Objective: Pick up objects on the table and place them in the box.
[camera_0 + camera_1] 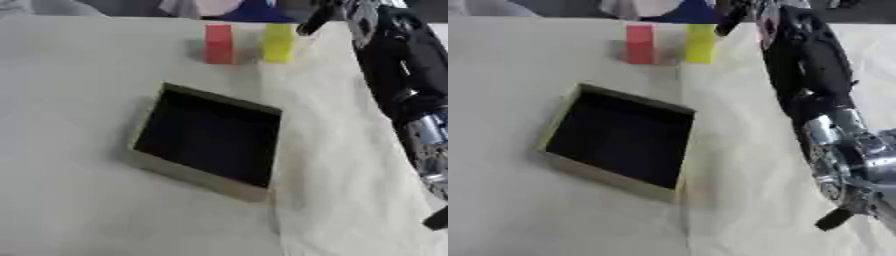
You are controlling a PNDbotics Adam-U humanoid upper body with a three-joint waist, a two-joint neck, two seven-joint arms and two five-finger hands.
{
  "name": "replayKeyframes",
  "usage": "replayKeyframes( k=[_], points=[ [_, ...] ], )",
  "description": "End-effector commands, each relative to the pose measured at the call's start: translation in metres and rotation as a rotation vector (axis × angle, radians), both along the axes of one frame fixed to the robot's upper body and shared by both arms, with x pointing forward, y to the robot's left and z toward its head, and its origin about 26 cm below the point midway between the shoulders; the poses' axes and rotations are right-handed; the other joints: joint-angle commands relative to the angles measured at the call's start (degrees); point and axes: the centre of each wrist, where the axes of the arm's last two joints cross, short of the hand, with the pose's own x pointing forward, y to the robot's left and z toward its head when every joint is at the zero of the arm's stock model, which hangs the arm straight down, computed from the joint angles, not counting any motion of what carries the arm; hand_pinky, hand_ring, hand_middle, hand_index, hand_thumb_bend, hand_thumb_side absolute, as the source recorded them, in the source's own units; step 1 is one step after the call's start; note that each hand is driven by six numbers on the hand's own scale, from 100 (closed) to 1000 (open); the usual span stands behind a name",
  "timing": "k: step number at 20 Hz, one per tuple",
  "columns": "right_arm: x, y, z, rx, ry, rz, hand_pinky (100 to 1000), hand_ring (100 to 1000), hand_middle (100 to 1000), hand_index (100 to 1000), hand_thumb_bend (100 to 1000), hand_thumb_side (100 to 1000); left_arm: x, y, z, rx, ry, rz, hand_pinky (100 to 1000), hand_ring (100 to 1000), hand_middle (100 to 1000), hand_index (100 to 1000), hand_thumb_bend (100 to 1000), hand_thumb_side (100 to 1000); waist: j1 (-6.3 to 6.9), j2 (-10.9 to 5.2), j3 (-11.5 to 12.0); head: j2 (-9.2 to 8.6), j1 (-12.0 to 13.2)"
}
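Observation:
A red block (219,44) and a yellow block (278,42) stand upright side by side at the far edge of the table, a small gap between them. An open box (197,177) with tan walls and a dark inside sits turned askew in the middle, nothing visible in it. My right arm (815,75) reaches up along the right side. Its hand (313,20) is at the top edge, just right of the yellow block and partly cut off by the frame. I cannot tell whether it touches the block. My left hand does not show.
A cream cloth (79,150) covers the table, with a crease (273,220) running from the box's near corner toward the front. My right forearm and silver joints (850,160) fill the right side. The table continues to the right beyond that arm.

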Motion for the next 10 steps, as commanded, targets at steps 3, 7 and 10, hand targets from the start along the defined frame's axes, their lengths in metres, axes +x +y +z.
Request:
replayKeyframes(
  k=[3,7,10],
  points=[
    [-0.002,-0.013,0.029,0.009,-0.023,0.029,989,1000,981,1000,129,307,-0.002,0.001,0.011,0.035,-0.033,-0.005,671,725,705,784,320,692,0.12,-0.38,-0.2,-1.87,0.9],
    [-0.002,-0.016,0.038,0.023,-0.010,0.076,985,1000,977,1000,100,340,-0.002,0.001,0.013,0.042,-0.038,-0.004,671,726,705,784,317,694,0.01,0.27,-0.6,-4.21,2.0],
    [-0.002,-0.018,0.042,0.053,-0.012,0.110,981,1000,975,1000,100,358,-0.001,0.001,0.014,0.047,-0.042,-0.005,670,726,705,784,315,695,-0.05,0.75,-0.8,-5.66,2.2]
  ],
)
